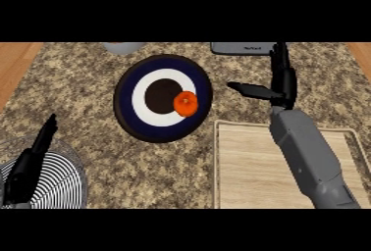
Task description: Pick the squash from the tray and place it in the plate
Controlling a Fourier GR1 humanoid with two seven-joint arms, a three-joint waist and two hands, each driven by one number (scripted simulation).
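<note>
**On the plate: squash at the rings' right edge**

On the granite counter [87,122], the orange squash [185,103] lies on the ringed plate [138,73] — right of its dark centre. The right hand [279,86] hangs beyond the wooden tray [246,166], fingers straight, thumb out toward the plate, holding nothing. The left hand [36,152] rests open at lower left, over a striped wire dish [69,184].

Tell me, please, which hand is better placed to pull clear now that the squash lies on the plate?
The right hand: it hangs open just beside the plate holding the squash. The left hand rests far off.
</note>
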